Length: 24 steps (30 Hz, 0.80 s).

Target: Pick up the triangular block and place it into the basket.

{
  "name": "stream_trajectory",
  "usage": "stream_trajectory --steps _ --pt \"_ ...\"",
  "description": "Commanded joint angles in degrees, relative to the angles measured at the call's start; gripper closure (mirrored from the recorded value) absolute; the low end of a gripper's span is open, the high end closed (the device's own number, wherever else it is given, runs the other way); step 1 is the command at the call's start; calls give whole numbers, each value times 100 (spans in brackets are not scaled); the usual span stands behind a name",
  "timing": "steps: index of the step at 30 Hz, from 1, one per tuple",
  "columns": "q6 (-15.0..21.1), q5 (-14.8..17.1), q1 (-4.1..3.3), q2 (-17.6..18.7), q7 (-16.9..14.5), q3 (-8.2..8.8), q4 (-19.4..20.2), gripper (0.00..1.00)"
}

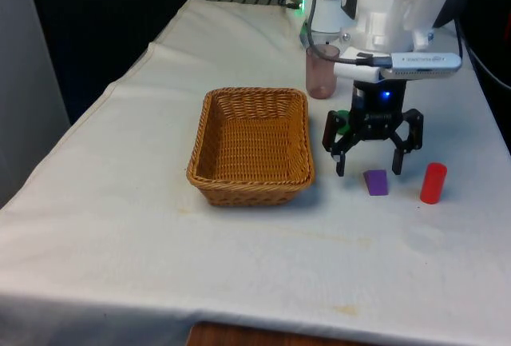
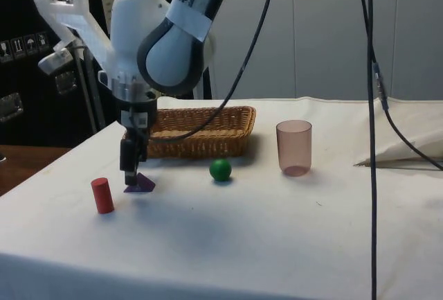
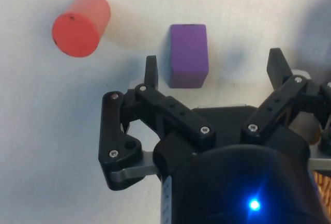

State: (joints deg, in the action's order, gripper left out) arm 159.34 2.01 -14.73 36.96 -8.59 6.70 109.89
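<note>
Even, soft indoor light over the white cloth (image 1: 239, 266), and no harsh glare.

Front view: the basket (image 1: 251, 145) throws a faint shadow at its lower rim, and the upper left of the frame falls to black. Side view: a broad, pale shadow spreads on the cloth under the arm (image 2: 173, 43), lower left of centre. Wrist view: the purple block (image 3: 189, 54) and red cylinder (image 3: 81, 24) cast soft-edged shadows; the near gripper (image 3: 214, 74) body looks a touch soft.
</note>
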Motion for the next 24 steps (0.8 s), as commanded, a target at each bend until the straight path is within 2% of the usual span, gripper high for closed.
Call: stream_trajectory --steps 1,2,3,5,11,12,13,24 --pt "109 -11 -29 -11 23 23 69 0" --pt "120 -11 -34 -23 23 17 86 0" --pt "17 0 -6 0 0 0 23 0" --pt "149 -11 -52 -17 46 11 138 0" --pt "115 -11 -69 -29 69 11 138 0" --pt "86 0 -40 -17 34 -17 115 0" --pt "120 -11 -69 -29 74 11 138 0" --pt "143 11 -40 46 92 -17 132 0"
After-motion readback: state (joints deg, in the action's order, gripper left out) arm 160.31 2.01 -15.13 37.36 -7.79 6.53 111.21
